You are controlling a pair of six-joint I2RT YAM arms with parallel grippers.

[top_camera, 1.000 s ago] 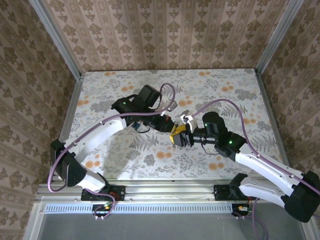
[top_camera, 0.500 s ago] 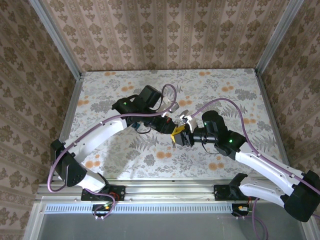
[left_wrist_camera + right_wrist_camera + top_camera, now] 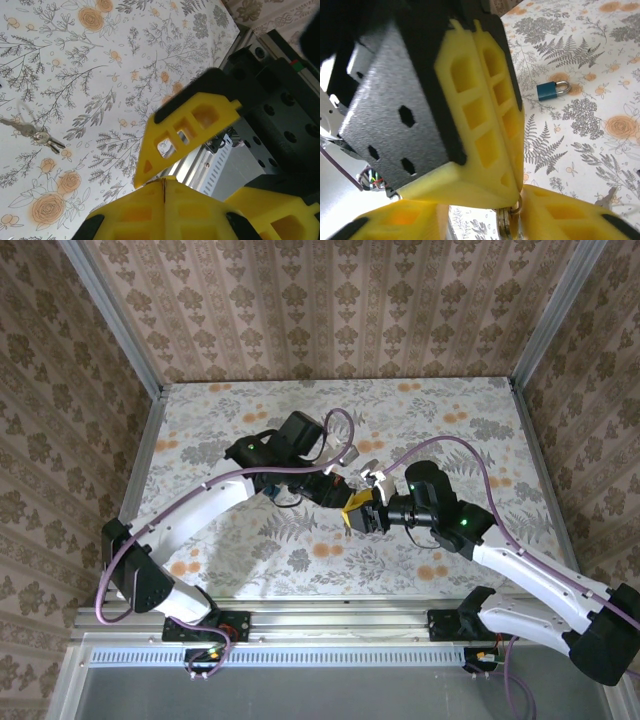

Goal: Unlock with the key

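A small silvery key (image 3: 506, 223) on a ring hangs just under the left gripper's (image 3: 164, 186) clenched jaws and between the right gripper's (image 3: 485, 222) jaws, whose hold cannot be told, while the blue padlock (image 3: 552, 90) lies on the floral tabletop (image 3: 580, 145) well beyond.

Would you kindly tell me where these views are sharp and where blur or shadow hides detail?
Top external: evenly lit and sharp, with soft shadows on the tablecloth. Left wrist: tablecloth and keys crisp, the near left fingers soft. Right wrist: padlock clear, the left fingers close and slightly blurred, upper left corner dark.
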